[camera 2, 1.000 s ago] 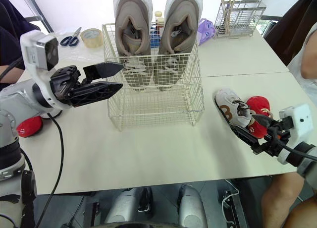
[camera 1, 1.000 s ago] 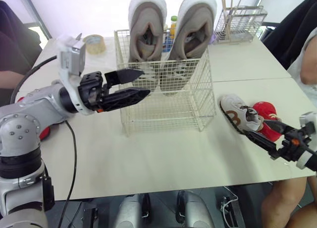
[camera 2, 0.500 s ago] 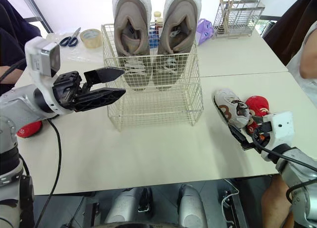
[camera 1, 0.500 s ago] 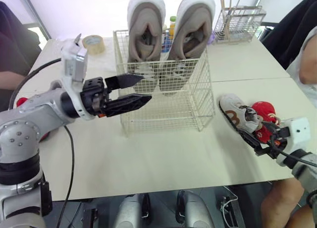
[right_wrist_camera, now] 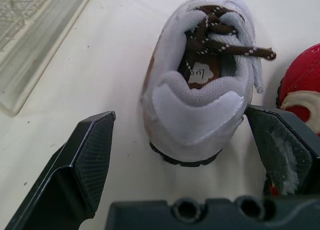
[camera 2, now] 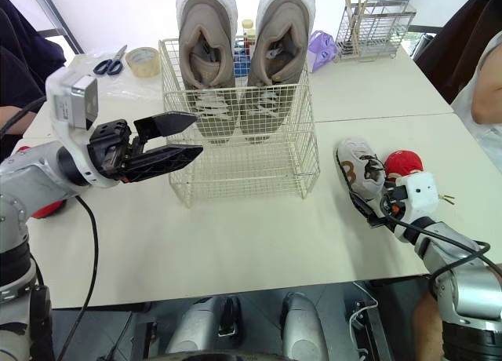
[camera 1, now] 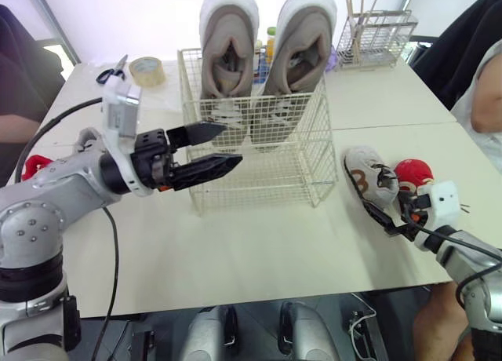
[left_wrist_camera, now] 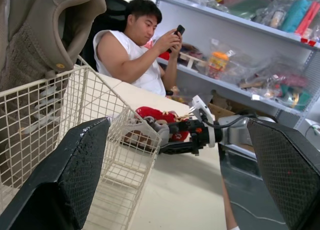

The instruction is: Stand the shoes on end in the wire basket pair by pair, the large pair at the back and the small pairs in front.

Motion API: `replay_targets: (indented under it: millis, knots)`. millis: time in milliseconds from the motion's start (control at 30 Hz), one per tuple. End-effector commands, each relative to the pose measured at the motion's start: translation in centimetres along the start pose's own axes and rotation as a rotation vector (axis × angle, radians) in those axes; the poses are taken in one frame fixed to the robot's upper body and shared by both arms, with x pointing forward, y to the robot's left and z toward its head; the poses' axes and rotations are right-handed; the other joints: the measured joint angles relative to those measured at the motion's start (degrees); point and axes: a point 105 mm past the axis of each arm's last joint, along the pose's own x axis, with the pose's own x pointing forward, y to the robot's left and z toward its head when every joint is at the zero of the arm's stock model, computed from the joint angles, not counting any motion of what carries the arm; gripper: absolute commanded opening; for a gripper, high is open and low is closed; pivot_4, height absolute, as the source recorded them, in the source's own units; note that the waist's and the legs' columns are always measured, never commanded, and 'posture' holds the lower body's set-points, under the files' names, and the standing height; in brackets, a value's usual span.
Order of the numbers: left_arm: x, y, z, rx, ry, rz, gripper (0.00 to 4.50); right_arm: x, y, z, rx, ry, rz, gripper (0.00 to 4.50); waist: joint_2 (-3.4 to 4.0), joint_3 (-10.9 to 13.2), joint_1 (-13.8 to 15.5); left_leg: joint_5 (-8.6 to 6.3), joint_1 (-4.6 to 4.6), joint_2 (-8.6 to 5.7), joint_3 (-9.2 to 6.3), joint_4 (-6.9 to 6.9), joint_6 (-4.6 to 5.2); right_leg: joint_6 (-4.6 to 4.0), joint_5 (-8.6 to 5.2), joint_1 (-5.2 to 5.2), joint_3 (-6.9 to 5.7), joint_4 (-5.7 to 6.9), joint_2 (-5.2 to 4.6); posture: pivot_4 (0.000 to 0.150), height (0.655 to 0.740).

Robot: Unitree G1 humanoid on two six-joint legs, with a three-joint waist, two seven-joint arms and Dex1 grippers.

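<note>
Shoes: large pair (camera 2: 235,55) on end in the wire basket (camera 2: 243,169), small ones out on the table (camera 2: 235,235).
Heels up, the large pair fills the basket's back. Right of the basket a small white shoe (right_wrist_camera: 200,90) lies beside a red shoe (camera 2: 402,162); the right gripper (right_wrist_camera: 180,115), spread wide, straddles the white shoe's heel. The left gripper (camera 2: 196,135) hovers unclenched at the basket's left side.
</note>
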Motion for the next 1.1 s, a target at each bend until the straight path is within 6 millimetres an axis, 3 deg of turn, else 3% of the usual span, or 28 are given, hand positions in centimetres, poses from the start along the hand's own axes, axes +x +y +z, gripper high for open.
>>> replay_targets:
  millis: [33,433,533,633,767,867,1100]
  knots:
    - [0.1,-0.6,0.6,0.034,-0.02,-0.012,4.5,0.5,-0.3,0.6,0.005,-0.033,-0.031,4.46,0.0,0.0,0.0,0.0,0.01,0.0,0.01,0.0,0.0,0.0,0.0,0.0,0.01,0.01,0.0,0.15,0.74]
    - [0.7,-0.4,0.8,0.047,-0.026,0.005,4.5,3.9,-0.4,1.1,0.08,-0.064,-0.106,4.46,-0.02,0.0,-0.1,0.01,0.23,0.0,0.19,0.02,-0.01,-0.01,0.0,0.0,0.56,0.19,0.2,0.15,0.74]
    - [0.8,-0.2,1.0,0.053,-0.029,0.01,4.5,4.5,-0.2,1.3,0.08,-0.069,-0.105,3.68,-0.02,0.0,-0.2,0.01,0.28,0.0,0.25,0.02,-0.01,-0.01,0.0,0.0,0.62,0.24,0.21,0.15,0.74]
    - [0.9,-0.1,1.0,0.063,-0.029,0.016,4.5,4.8,0.0,1.4,0.066,-0.071,-0.095,2.13,-0.02,0.0,-0.2,0.01,0.4,0.0,0.33,0.02,-0.02,-0.02,-0.02,0.0,0.72,0.39,0.2,0.15,0.74]
    - [0.9,0.1,1.2,0.068,-0.043,0.025,4.5,4.3,-0.2,2.1,0.026,-0.094,-0.093,0.69,-0.03,0.0,-0.2,0.02,0.51,0.01,0.37,0.02,-0.04,-0.03,-0.02,0.0,0.79,0.51,0.2,0.15,0.74]
    - [0.9,0.6,1.5,0.066,-0.05,0.031,4.5,3.7,-0.7,4.2,-0.047,-0.129,-0.095,0.22,-0.02,0.0,-0.1,0.03,0.52,0.01,0.38,0.02,-0.05,-0.04,-0.02,0.0,0.81,0.54,0.2,0.15,0.74]
    - [0.2,2.5,3.3,0.021,-0.083,0.016,4.5,0.0,-1.8,13.6,-0.429,-0.275,-0.083,0.22,0.05,0.0,-0.1,0.03,0.51,0.01,0.41,0.03,-0.04,-0.03,-0.03,-0.03,0.84,0.55,0.18,0.15,0.74]
